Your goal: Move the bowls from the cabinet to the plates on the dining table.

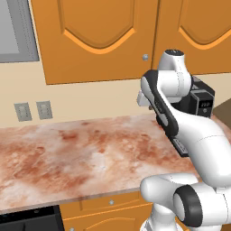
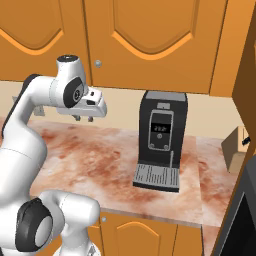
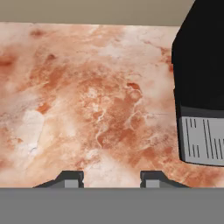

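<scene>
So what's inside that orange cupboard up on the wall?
Can't tell: both arched doors of the cabinet are shut, so whatever sits inside is hidden. Below it are the stone counter and a black coffee machine.

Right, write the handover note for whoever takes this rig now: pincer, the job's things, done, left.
Pincer: open, holding nothing, hanging over the reddish marbled stone counter, left of the black coffee machine with the grey drip tray.
Cabinet: the orange wood wall cabinet with arched-panel doors above the counter is shut, silver knobs untouched.
Bowls, plates, dining table: not seen from this spot.
Done: nothing that can be seen.
Left: open the cabinet, take out each bowl, carry them to the plates on the table.
</scene>
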Available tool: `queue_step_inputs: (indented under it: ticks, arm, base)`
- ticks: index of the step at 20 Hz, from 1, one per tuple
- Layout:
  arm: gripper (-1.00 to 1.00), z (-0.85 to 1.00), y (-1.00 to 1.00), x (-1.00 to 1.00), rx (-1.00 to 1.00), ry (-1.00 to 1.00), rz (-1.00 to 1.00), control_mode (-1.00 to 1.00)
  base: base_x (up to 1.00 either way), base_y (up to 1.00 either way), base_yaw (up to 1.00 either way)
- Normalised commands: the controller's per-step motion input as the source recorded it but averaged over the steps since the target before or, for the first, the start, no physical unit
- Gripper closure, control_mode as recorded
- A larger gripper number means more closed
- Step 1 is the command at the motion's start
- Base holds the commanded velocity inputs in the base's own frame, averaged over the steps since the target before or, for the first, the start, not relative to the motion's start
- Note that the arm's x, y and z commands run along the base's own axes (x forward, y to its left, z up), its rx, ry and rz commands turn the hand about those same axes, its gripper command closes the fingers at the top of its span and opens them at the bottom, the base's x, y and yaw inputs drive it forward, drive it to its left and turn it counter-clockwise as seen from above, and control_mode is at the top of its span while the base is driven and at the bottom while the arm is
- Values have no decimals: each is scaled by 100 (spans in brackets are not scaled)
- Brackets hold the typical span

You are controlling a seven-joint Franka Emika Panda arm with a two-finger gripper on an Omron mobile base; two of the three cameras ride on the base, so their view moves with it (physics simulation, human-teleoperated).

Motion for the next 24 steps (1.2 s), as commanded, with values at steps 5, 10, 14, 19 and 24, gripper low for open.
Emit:
queue_step_inputs:
  ticks: [5,10,14,19,24]
  arm:
    - [-100,6,-1,0,0,-8,-2,-100]
    - [-100,6,-10,-7,0,-7,-3,-100]
    - [-100,4,-12,-24,0,-12,-2,-100]
    - [-100,8,-1,-14,0,-16,-2,-100]
    - [-100,12,-1,-1,1,-15,-1,-100]
  base:
    - [0,0,0]
    - [0,0,0]
    - [0,0,0]
    - [0,0,0]
    - [0,0,0]
